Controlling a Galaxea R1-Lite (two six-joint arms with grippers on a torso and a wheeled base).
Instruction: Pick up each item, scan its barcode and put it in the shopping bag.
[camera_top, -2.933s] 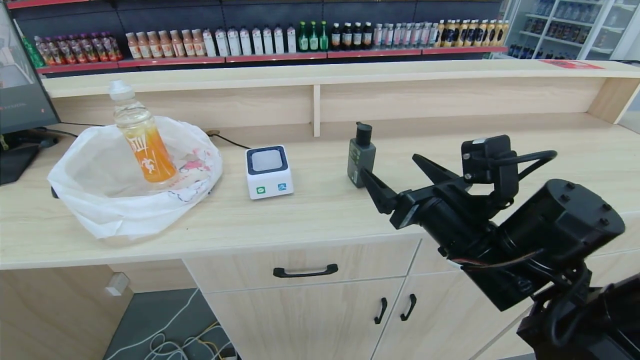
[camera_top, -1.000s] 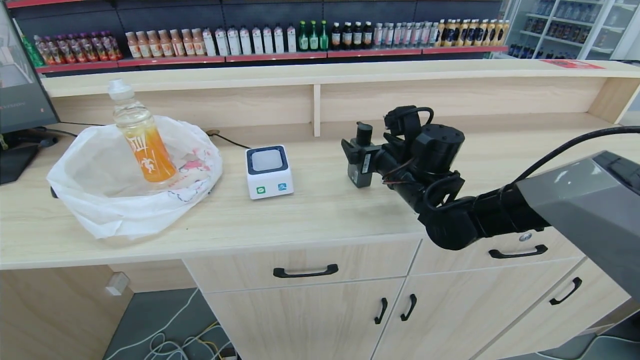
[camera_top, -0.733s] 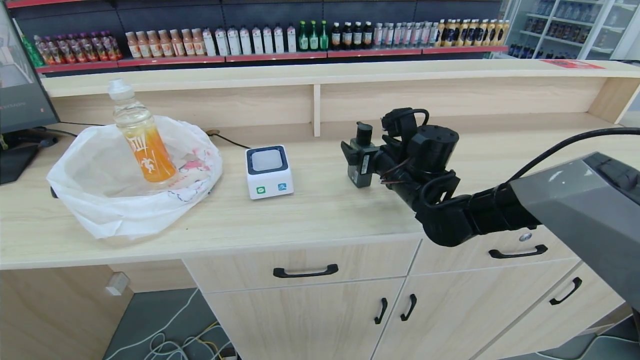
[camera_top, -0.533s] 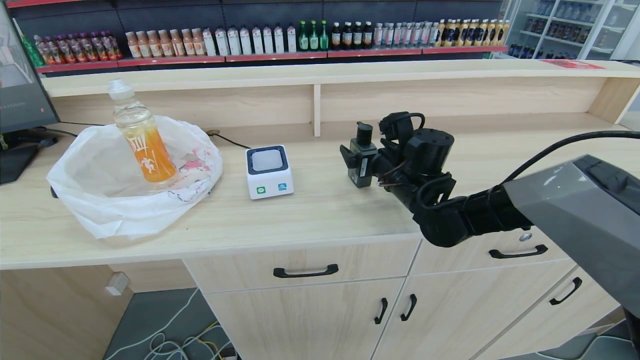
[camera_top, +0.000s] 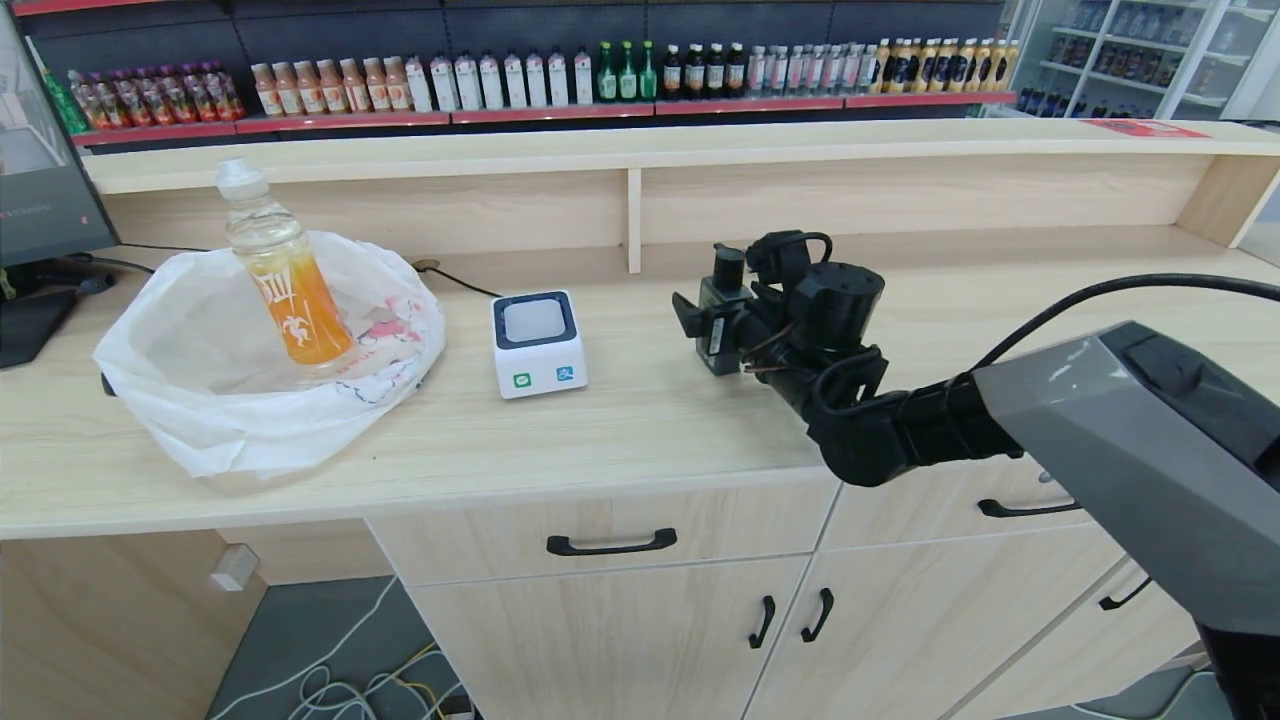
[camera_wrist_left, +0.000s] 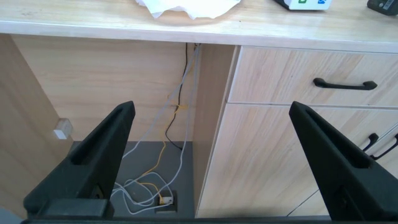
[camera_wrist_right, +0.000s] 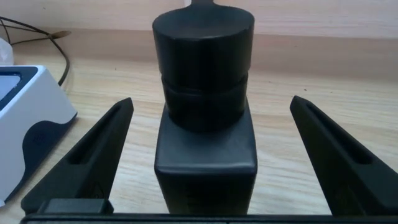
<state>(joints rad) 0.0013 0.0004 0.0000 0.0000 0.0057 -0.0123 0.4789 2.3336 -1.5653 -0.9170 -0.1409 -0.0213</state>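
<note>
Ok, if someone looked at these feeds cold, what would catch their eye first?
First the right gripper, open with its fingers either side of the dark black-capped bottle, which stands on the counter just right of the white scanner. Next comes the orange drink bottle, leaning slightly in the white shopping bag at the counter's left end.
</note>
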